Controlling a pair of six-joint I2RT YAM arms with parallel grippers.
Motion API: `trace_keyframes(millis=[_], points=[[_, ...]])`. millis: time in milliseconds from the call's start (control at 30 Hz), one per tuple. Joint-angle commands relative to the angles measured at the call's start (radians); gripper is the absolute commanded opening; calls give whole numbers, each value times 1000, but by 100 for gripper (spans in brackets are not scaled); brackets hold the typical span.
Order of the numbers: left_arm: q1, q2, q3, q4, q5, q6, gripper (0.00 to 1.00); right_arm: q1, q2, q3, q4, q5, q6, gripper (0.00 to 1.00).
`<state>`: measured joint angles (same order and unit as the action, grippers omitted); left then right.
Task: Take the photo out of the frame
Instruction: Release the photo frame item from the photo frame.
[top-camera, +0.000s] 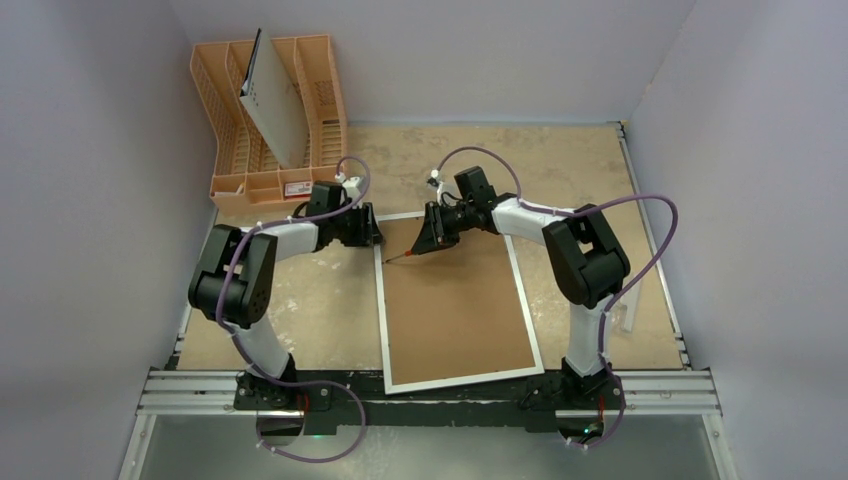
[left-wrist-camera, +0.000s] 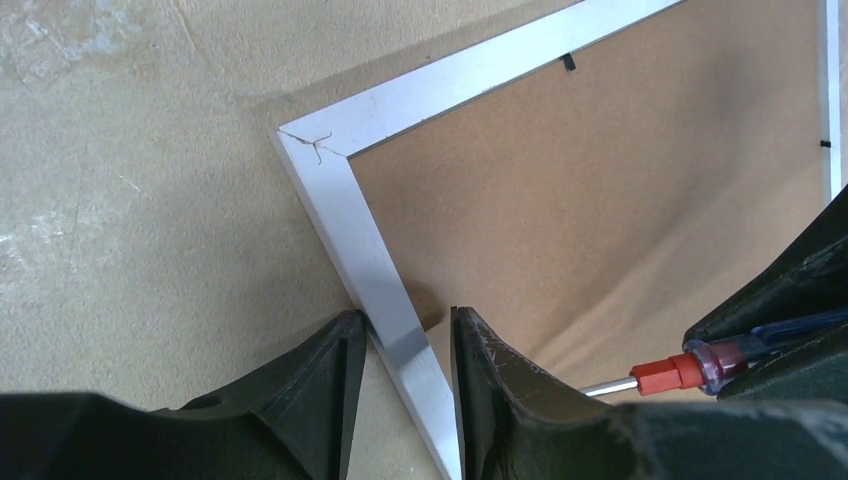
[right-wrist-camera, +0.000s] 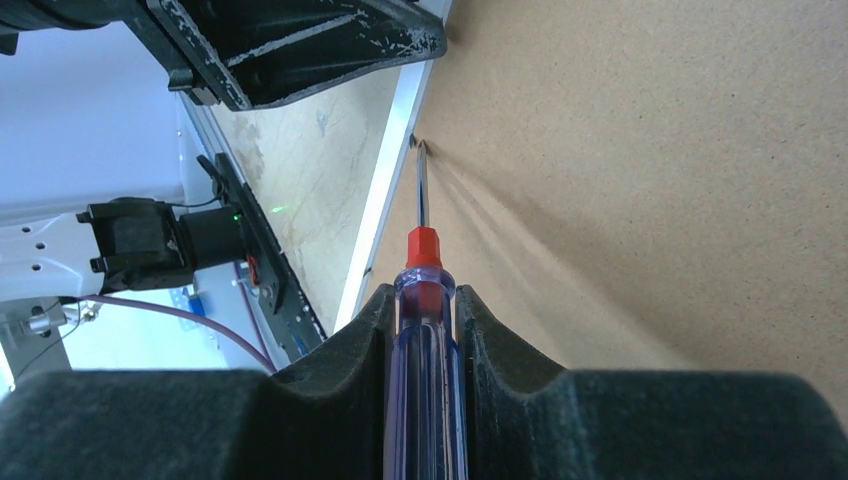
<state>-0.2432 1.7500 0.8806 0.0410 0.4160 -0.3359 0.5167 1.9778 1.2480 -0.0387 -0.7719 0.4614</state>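
Early in the job, by the look of it. Working on the frame (left-wrist-camera: 368, 270), laid face down on the table (top-camera: 300, 300) between the two arms, with the brown backing board (top-camera: 455, 300) facing up and seated inside the white rails. No sight of the photo anywhere. Presumably shut in under that board, so nothing taken out yet.

Straddling the frame's left rail near its far corner with the left hand (left-wrist-camera: 405, 322), fingers spread to either side of the rail and not visibly clamped on it. Pinching a screwdriver (right-wrist-camera: 424, 400) tight by its clear blue handle in the right hand (right-wrist-camera: 422, 295), with the tip at the seam between board and left rail, near the left hand. Cannot tell whether that tip sits on a retaining tab or only in the gap.

Can make out small black tabs (left-wrist-camera: 567, 62) along the far and right rails, apparently not yet turned back. Left to do, probably: freeing those tabs, lifting the board out, then drawing the photo clear.

Also spotted an orange plastic rack (top-camera: 240, 160) at the far left, holding a pale perforated board (top-camera: 275, 110), well apart from the work.
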Motion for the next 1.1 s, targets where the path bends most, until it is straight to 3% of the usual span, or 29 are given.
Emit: trace_keyframes(millis=[0, 200, 567, 1067], points=[[4, 41, 22, -10, -35, -4, 38, 9, -2, -15, -29, 2, -33, 0], [3, 59, 19, -27, -36, 11, 37, 30, 13, -8, -35, -2, -64, 0], [2, 72, 6, -39, -11, 35, 13, 46, 11, -37, 2, 45, -37, 0], [2, 61, 13, -85, -46, 55, 0, 31, -65, -54, -30, 87, -49, 0]])
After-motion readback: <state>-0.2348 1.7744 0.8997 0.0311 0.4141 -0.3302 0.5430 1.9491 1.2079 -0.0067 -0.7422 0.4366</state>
